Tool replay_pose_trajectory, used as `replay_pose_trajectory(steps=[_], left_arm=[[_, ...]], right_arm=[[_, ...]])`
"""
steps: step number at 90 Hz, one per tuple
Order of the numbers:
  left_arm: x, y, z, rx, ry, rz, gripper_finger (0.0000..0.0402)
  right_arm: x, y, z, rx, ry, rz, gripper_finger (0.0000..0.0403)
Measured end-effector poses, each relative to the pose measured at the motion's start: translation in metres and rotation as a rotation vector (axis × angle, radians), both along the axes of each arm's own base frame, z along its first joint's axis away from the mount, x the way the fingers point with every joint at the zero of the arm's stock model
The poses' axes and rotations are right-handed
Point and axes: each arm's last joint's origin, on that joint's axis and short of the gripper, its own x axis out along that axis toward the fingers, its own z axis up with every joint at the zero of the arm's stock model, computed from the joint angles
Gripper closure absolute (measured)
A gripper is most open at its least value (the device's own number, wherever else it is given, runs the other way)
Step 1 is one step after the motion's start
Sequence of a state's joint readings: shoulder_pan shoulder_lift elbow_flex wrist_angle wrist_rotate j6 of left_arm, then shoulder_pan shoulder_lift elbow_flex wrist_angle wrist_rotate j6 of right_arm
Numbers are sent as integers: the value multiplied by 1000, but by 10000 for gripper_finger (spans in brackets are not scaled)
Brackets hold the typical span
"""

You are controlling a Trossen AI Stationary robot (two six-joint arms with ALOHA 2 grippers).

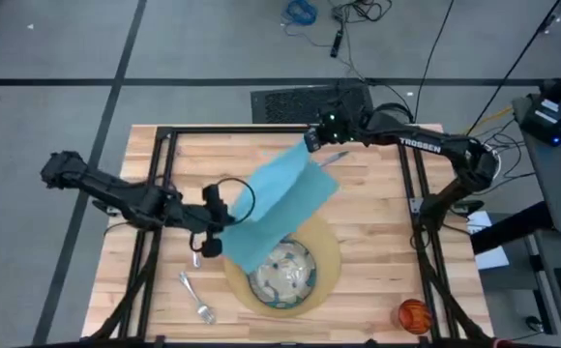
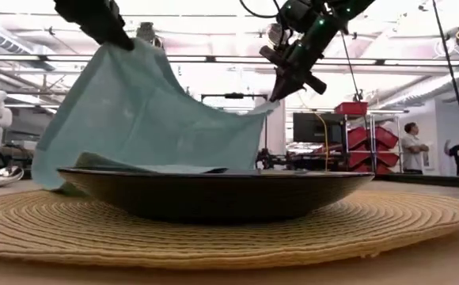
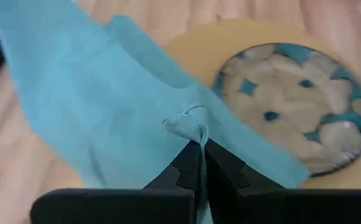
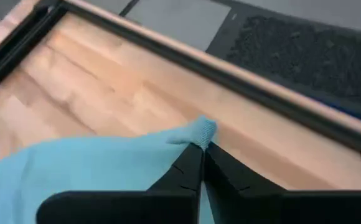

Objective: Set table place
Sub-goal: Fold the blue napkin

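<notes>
The teal napkin (image 1: 279, 207) hangs spread in the air between my two grippers, above the table (image 1: 377, 208). My left gripper (image 1: 213, 244) is shut on its near left corner; my right gripper (image 1: 316, 141) is shut on its far corner. Below it the speckled grey dish (image 1: 285, 274) sits on the round tan placemat (image 1: 327, 253); the napkin's lower part droops onto the dish's rim (image 2: 146, 168). A fork (image 1: 195, 298) lies left of the placemat. The orange cup (image 1: 414, 315) stands at the near right. A spoon (image 2: 4, 175) shows at the low view's left. My left gripper pinches a bunched corner of the napkin (image 3: 188, 126) between its two fingers. The cloth hangs down and away from that corner (image 2: 127, 46). My right gripper pinches the napkin's far corner (image 4: 200, 132) between its two fingers, slanting down. The cloth runs from there toward my left gripper, sagging a little.
A black frame (image 1: 261, 130) runs along the table's far edge and down both sides. A dark mat (image 1: 295, 101) lies on the floor beyond the far edge. People stand far off in the room behind (image 2: 411, 149).
</notes>
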State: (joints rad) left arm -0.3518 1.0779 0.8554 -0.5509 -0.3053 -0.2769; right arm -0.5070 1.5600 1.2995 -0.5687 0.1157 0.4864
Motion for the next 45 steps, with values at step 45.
replay_pose_trajectory(steps=[45], left_arm=[[12,-22,-58,-138,62,-93,402]], right_arm=[[-1,22,-18,144,161,7,403]])
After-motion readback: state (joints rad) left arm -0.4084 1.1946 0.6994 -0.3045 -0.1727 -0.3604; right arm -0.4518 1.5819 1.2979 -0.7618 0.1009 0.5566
